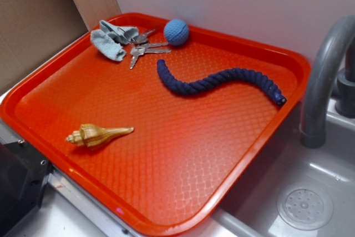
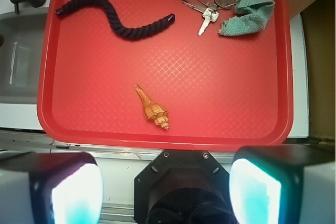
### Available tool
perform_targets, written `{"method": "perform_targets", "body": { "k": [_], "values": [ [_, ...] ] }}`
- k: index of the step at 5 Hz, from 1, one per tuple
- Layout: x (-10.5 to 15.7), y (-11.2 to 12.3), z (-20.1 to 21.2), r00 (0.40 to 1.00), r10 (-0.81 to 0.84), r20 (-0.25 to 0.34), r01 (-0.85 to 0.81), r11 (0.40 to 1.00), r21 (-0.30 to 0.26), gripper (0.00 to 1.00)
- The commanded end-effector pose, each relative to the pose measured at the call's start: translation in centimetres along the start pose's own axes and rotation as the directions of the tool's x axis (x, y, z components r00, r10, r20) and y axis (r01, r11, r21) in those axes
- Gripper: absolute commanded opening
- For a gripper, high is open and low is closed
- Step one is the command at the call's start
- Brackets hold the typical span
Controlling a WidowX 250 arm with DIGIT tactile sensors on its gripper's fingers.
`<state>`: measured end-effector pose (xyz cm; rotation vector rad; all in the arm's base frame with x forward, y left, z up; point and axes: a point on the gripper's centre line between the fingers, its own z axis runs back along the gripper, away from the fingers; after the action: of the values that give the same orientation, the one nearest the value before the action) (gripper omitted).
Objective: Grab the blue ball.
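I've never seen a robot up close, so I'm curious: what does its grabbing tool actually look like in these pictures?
Only the wrist view shows it. The tool has two chunky fingers at the bottom corners, dark-edged, with pale faces glowing white to turquoise in the light. Seen between them, but not part of the tool, is a black, roughly octagonal mount with small screws along its top edge. No cables or markings are visible. The exterior view doesn't show the arm.

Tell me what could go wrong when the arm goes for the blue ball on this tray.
The blue ball sits against the red tray's far rim, so a finger may strike the rim. The keys lie right beside it and could get pinched or dragged. Being round, it may roll away if nudged.
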<state>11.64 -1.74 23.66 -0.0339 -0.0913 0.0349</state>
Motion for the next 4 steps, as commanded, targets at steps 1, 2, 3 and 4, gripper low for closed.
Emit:
{"method": "perform_targets", "body": {
  "k": [1, 2, 3, 4],
  "values": [
    [0.0, 0.0, 0.0, 1.000, 0.000, 0.000, 0.000, 1.000, 0.000, 1.00],
    [4.1, -0.4, -3.1, 0.979, -0.172, 0.105, 0.180, 0.981, -0.076, 1.00],
    [8.6, -0.7, -5.2, 0.959, -0.219, 0.179, 0.237, 0.968, -0.083, 1.00],
    [11.6, 1.0, -7.8, 0.951, -0.216, 0.221, 0.236, 0.969, -0.067, 1.00]
  ]
}}
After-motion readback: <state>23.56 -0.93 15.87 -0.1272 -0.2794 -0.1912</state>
